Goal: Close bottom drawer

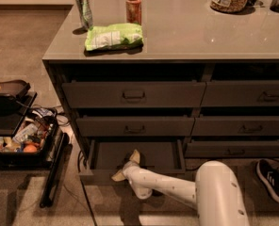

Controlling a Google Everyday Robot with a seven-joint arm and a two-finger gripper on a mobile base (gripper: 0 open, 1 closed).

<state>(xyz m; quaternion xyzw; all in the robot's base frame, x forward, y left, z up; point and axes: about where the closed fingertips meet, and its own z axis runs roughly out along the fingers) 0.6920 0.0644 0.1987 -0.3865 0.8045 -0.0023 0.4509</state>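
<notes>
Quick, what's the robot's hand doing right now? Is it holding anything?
Gripper: open, fingers spread at the front edge of the pulled-out bottom drawer, holding nothing.

On the smooth grey countertop (pixel 191 32) a green-and-white crinkled snack bag (pixel 113 36) lies with a dented silver-green can (pixel 84 11) at its 10 o'clock, a red soda can (pixel 134 9) at 1 o'clock, and a black sneaker (pixel 273 179) on the floor at the frame's 4 o'clock.
</notes>
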